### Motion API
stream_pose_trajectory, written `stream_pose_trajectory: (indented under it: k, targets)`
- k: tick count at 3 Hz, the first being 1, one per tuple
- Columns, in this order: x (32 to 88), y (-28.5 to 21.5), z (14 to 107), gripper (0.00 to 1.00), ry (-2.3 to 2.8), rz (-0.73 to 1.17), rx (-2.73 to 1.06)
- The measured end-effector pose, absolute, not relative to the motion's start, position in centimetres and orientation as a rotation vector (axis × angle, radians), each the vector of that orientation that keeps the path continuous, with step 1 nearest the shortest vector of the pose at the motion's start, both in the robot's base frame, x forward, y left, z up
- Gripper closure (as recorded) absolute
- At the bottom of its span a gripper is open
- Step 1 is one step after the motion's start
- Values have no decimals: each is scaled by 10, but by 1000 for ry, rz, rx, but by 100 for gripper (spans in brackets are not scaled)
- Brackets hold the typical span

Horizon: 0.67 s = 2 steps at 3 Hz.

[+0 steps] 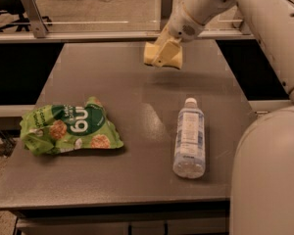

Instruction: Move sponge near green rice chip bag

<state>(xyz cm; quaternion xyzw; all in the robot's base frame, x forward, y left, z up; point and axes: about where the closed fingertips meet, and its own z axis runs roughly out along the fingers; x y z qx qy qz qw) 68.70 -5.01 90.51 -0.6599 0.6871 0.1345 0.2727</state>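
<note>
Gripper (165,52) at the table's (137,99) far middle, jaws clamped on sponge (150,55) held clear of the surface; best carried left and nearer, avoiding the water bottle (189,137), then lowered beside the green rice chip bag (68,127).

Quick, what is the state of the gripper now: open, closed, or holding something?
The gripper is closed on the sponge, holding it just above the far part of the table.

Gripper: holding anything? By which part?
Yes. The gripper holds the sponge in the air above the table, fingers pinching it around the middle from its top edge.
</note>
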Motion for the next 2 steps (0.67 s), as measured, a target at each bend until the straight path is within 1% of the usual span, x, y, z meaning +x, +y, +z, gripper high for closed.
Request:
stream_pose_trajectory:
  k: [1,2]
  targets:
    - [656,12,913,100,1704,374,-1981]
    - [628,61,912,83,1528,495,-2138]
